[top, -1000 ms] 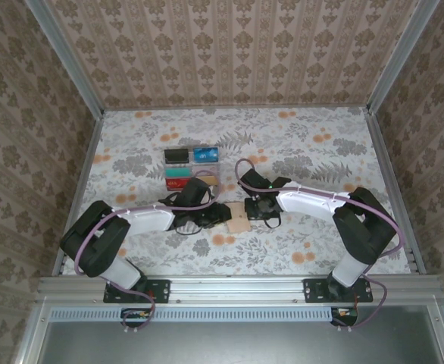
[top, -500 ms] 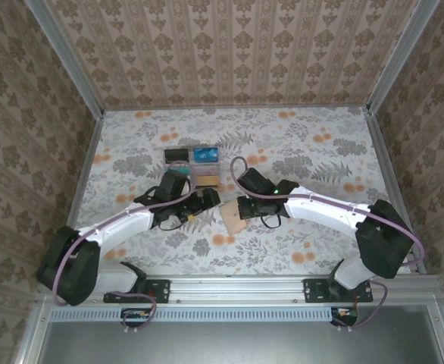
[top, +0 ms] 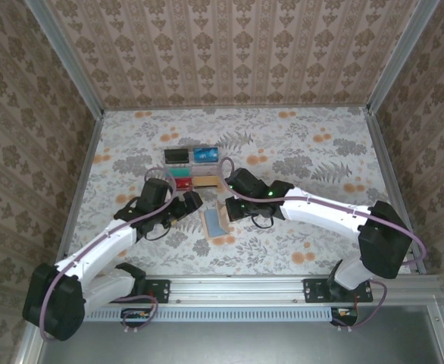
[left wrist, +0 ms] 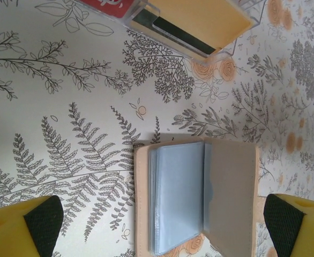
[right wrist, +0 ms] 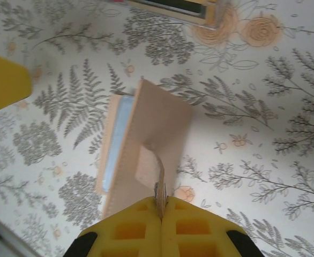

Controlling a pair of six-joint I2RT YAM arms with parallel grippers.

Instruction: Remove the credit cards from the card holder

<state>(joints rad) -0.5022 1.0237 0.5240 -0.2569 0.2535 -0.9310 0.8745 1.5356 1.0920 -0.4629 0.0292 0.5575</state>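
The tan card holder (left wrist: 229,201) lies open on the table, its blue-grey sleeves (left wrist: 176,201) showing; I cannot tell whether any card sits in them. My left gripper (left wrist: 159,225) hangs to the left of it, open wide and touching nothing. My right gripper (right wrist: 161,206) is shut on the holder's clasp tab (right wrist: 158,171) and holds the cover flap (right wrist: 151,134) up. In the top view the holder (top: 215,222) lies between the left gripper (top: 192,203) and the right gripper (top: 230,210). Black (top: 177,156), blue (top: 205,155), teal (top: 180,173), red (top: 178,186) and tan-orange (top: 205,180) credit cards lie in a block just beyond.
The laid-out cards rest in clear trays (left wrist: 146,16) close behind the holder. Metal rails (top: 78,189) and patterned walls edge the table on three sides. Floral tabletop (top: 320,152) stretches to the right and back.
The left gripper opened wide and drew back to the left. The right gripper closed on the tab and swung the cover up, so the closed tan holder now lies open with its blue panel showing.
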